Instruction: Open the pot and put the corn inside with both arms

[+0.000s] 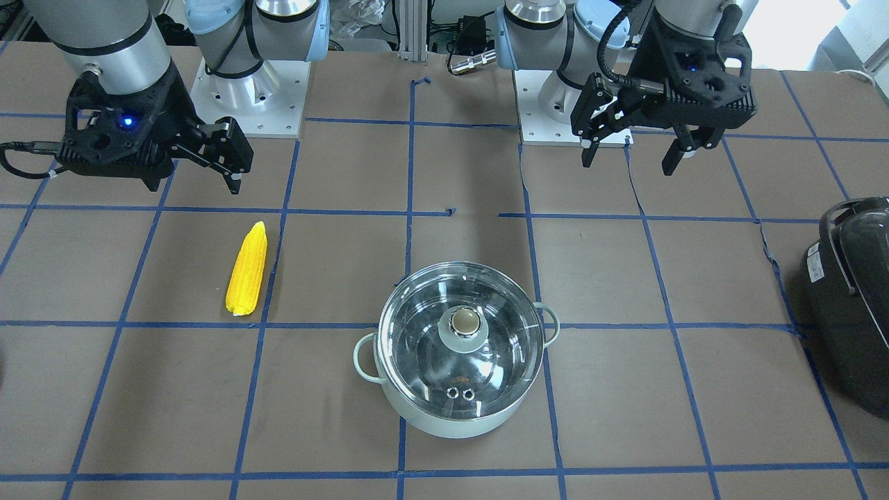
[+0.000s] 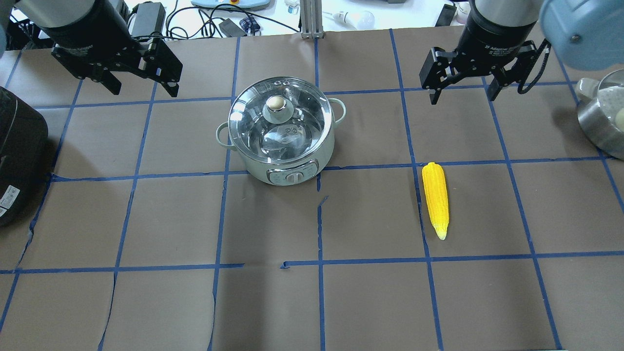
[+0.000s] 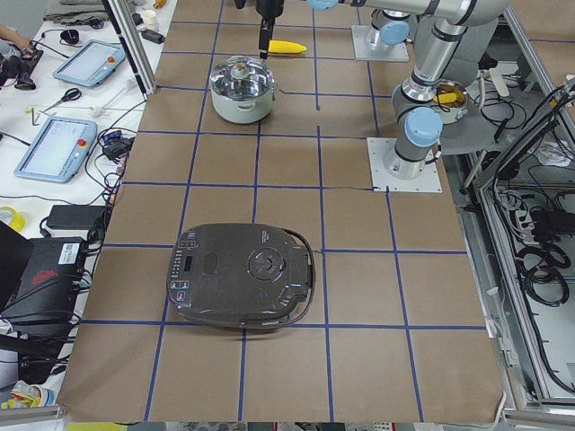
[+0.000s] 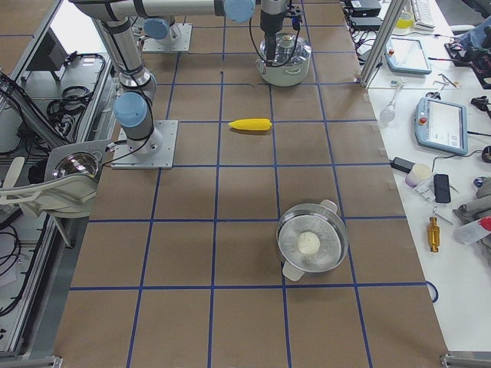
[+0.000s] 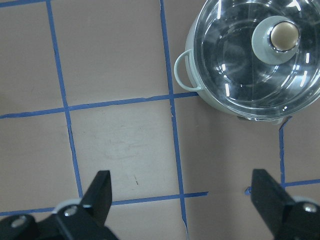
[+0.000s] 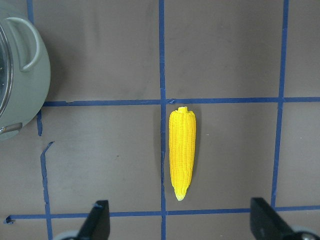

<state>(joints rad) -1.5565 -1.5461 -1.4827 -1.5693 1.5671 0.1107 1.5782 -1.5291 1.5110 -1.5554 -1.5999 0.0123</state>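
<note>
The pale mint-green pot (image 2: 253,168) stands at mid-table with its clear glass lid (image 2: 297,131) on and the knob (image 2: 275,103) up; it also shows in the front view (image 1: 451,423). The yellow corn (image 2: 435,199) lies flat on the table to the pot's right, also visible in the front view (image 1: 247,269). My left gripper (image 2: 145,91) hovers open and empty, left of the pot. My right gripper (image 2: 463,98) hovers open and empty, beyond the corn. The left wrist view shows the pot (image 5: 192,82) ahead to the right. The right wrist view shows the corn (image 6: 182,152) centred between the open fingers.
A big black appliance (image 2: 19,156) sits at the table's left edge. A steel pot (image 2: 602,126) with a white item inside sits at the right edge. Blue tape lines grid the brown table cover. Cables and tools lie beyond the far edge.
</note>
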